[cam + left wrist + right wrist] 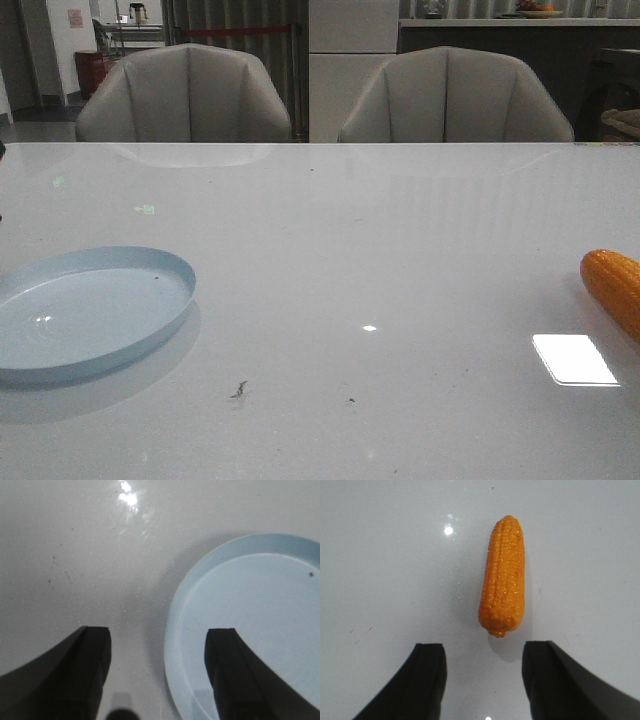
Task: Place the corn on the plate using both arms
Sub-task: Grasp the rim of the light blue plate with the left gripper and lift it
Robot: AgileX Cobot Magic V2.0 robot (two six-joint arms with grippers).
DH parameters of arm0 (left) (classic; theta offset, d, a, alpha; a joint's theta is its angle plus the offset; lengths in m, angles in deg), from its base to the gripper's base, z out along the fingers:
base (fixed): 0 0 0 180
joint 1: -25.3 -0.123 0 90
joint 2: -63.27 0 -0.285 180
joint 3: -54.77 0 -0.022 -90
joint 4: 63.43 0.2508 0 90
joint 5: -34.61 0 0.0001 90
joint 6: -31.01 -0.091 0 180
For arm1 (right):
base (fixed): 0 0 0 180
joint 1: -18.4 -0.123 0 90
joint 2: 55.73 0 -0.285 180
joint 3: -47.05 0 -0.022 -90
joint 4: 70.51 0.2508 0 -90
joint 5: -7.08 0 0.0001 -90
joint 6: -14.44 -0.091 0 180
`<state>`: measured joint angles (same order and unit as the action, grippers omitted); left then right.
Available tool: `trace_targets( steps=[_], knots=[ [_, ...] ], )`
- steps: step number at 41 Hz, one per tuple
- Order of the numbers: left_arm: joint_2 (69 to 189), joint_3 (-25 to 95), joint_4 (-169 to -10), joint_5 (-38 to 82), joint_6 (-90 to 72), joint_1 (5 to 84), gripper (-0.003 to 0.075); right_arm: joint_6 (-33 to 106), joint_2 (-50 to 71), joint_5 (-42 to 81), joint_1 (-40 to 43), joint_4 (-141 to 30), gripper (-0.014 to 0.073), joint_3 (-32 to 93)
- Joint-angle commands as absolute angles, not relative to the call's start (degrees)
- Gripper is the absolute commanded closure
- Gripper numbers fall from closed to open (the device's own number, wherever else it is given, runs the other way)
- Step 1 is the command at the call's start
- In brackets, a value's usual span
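Note:
The orange-yellow corn (616,290) lies on the white table at the far right edge of the front view, partly cut off. The right wrist view shows it whole (503,575), lying just ahead of my right gripper (485,652), which is open and empty. The pale blue plate (60,345) sits empty at the front left. In the left wrist view the plate's rim (172,650) lies between the fingers of my open, empty left gripper (157,637); one finger (225,665) is over the plate. Neither gripper shows in the front view.
Two grey chairs (185,95) (455,95) stand behind the table's far edge. A bright window reflection (573,358) lies on the table near the corn. Small dark specks (238,389) mark the table front.

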<state>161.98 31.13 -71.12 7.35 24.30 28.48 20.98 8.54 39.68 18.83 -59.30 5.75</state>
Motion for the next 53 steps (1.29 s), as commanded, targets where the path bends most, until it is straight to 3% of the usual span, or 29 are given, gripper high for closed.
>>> trace_targets(
  steps=[1, 22, 28, 38, 53],
  knots=[
    [163.62, 34.16, -70.96, 8.9, 24.9, 27.42, 0.0251, 21.07, 8.07, 36.73, 19.25, -59.42, 0.013, 7.59],
    [171.44, 34.85, -71.29, 10.5, 24.9, 27.61, 0.0284, 21.07, 8.07, 35.14, 19.25, -59.42, 0.013, 7.59],
    [173.07, 34.85, -71.52, 10.72, 24.9, 27.61, 0.0363, 21.07, 8.07, 34.42, 19.25, -59.42, 0.013, 7.59],
    [173.76, 34.85, -72.64, 10.29, 24.9, 27.61, 0.0636, 21.07, 8.07, 34.42, 19.25, -59.42, 0.013, 7.59],
    [173.58, 41.4, -80.73, 3.01, 24.9, 27.61, 0.0617, 21.07, 8.07, 34.42, 19.25, -59.42, 0.013, 7.59]
  ],
)
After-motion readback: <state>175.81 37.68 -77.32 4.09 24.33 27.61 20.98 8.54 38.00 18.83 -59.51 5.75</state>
